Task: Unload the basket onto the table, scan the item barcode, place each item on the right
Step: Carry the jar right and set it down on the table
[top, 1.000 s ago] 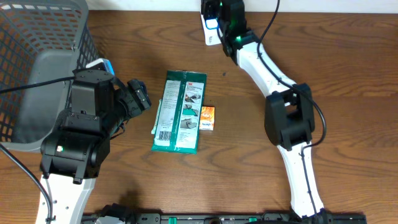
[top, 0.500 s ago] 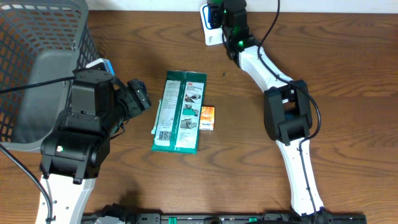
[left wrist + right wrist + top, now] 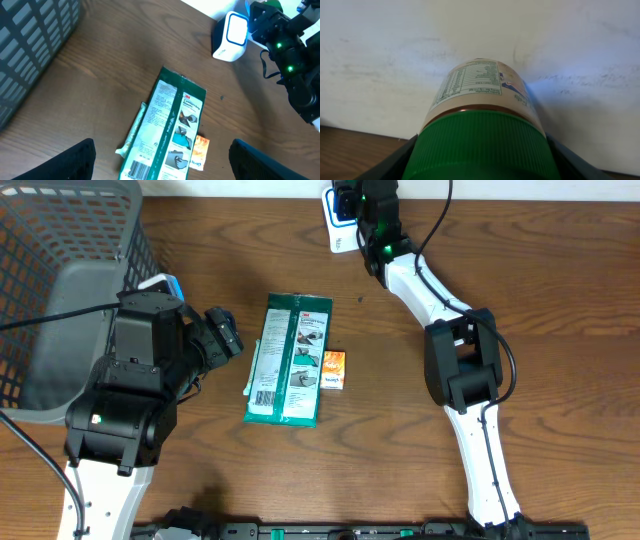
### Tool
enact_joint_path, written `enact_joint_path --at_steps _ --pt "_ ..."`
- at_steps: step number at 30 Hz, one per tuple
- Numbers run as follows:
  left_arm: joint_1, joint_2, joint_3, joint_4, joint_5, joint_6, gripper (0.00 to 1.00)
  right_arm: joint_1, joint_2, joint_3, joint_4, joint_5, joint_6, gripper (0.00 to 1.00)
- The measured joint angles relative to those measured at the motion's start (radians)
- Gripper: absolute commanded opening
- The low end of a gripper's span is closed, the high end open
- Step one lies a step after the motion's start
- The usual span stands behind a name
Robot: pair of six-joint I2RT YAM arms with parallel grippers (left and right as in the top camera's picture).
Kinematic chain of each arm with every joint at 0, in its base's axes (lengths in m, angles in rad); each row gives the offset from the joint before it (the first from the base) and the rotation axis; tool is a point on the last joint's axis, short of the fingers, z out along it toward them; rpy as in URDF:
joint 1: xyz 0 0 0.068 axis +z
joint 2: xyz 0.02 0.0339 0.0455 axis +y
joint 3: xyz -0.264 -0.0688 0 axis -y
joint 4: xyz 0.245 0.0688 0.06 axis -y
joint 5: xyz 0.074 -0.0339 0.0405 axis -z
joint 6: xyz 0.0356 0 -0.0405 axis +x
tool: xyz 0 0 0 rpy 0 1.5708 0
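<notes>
My right gripper (image 3: 481,167) is shut on a bottle (image 3: 479,86) with a green ribbed cap (image 3: 480,142). The bottle's nutrition label faces the wrist camera, and a pale wall is behind it. From overhead, the right gripper (image 3: 364,198) is at the table's far edge, right beside the white, blue-lit scanner (image 3: 338,222), and the bottle is out of frame. My left gripper (image 3: 224,335) hovers open at the left, with nothing between its dark fingers (image 3: 70,162). In its wrist view it looks down on a green package (image 3: 170,130).
The green package (image 3: 290,360) lies flat mid-table, barcode end toward the front. A small orange box (image 3: 334,369) lies against its right side. A grey mesh basket (image 3: 60,270) stands at the far left. The scanner (image 3: 231,36) sits at the back.
The right arm's wrist shifted slightly right, away from the scanner and its elbow drew in a little. The left arm and the items on the table have not moved.
</notes>
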State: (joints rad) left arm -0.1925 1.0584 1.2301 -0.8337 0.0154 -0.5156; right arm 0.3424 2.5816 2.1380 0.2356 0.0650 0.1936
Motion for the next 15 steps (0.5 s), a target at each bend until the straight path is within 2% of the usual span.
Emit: enact_joint_path --at_steps 7,11,15 --pt "0.0 0.0 0.0 0.0 0.0 0.0 0.86 0.0 -0.045 -0.002 -0.136 -0.135 0.01 0.01" --pt "0.0 0.0 0.0 0.0 0.0 0.0 0.86 -0.002 -0.163 -0.006 -0.343 -0.252 0.011 0.01" --pt "0.0 0.0 0.0 -0.001 0.0 0.0 0.86 -0.008 -0.348 -0.006 -0.628 -0.322 0.014 0.01"
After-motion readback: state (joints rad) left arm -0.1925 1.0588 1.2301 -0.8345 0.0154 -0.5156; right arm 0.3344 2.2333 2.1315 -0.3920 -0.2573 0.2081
